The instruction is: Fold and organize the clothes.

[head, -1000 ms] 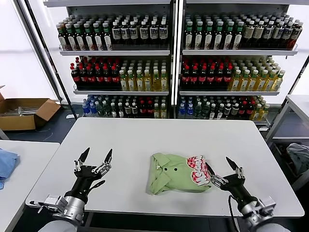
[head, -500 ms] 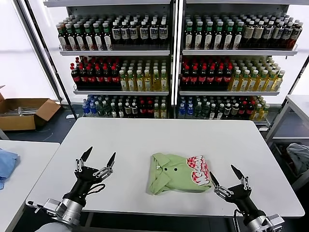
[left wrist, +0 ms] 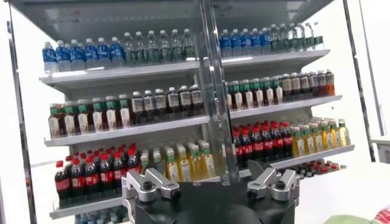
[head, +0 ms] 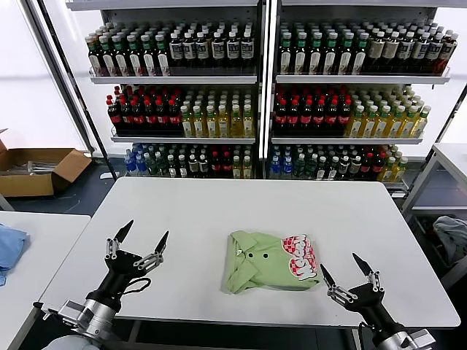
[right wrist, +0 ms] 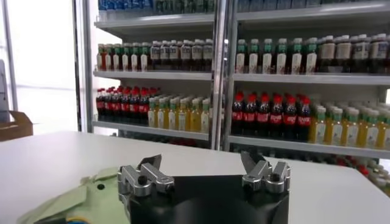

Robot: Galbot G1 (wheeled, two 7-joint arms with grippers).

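White table (head: 219,200) holds the folded shirt (head: 270,261) between the open, empty left gripper (head: 136,244) and right gripper (head: 349,275).

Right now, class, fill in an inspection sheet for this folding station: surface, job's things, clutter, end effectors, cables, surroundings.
Surface: white table, bare around the shirt.
Job's things: light green shirt lying folded on the table, checked print showing at its right end.
Clutter: nothing seen on this table.
End effectors: left end effector open, at the near-left edge; right end effector open, just right of the shirt, not touching.
Cables: black cable looping at the left end effector's wrist.
Surroundings: bottle shelves behind; cardboard box on the floor, left; blue cloth on a side table.
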